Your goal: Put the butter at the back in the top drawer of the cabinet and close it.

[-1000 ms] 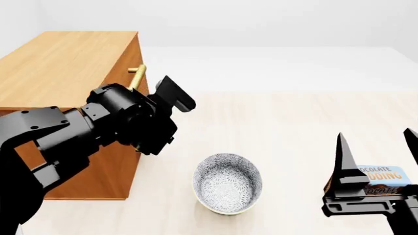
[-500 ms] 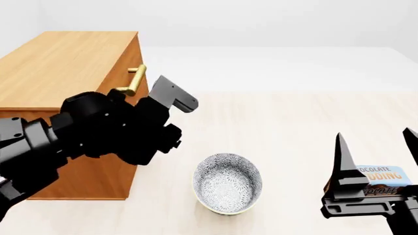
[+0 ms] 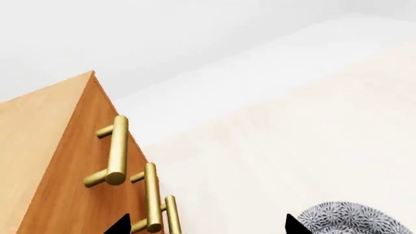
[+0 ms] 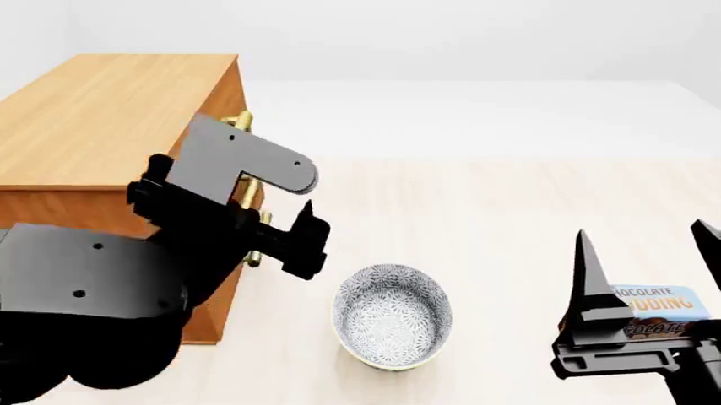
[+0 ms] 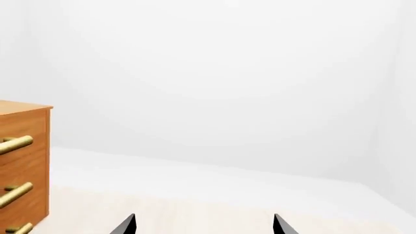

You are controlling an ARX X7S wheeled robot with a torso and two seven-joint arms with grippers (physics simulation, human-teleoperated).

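Note:
The cabinet stands at the left, with all three drawers shut. The top drawer's brass handle shows beside my left arm. In the left wrist view it is the nearest handle. My left gripper is open and empty, close in front of the cabinet's drawer face, with the lower handles just inside one fingertip. My right gripper is open and empty, above the Chocolate Pudding box. The right wrist view shows its gripper open, with the cabinet far off. The butter is out of view.
A patterned grey bowl sits on the pale table between the arms, just right of the cabinet's front. It also shows at the edge of the left wrist view. A white wall lies beyond the table.
My left arm has swung and rolled, drawing its gripper up and back from the cabinet front and the handles and filling more of the head view. The right arm has not moved.

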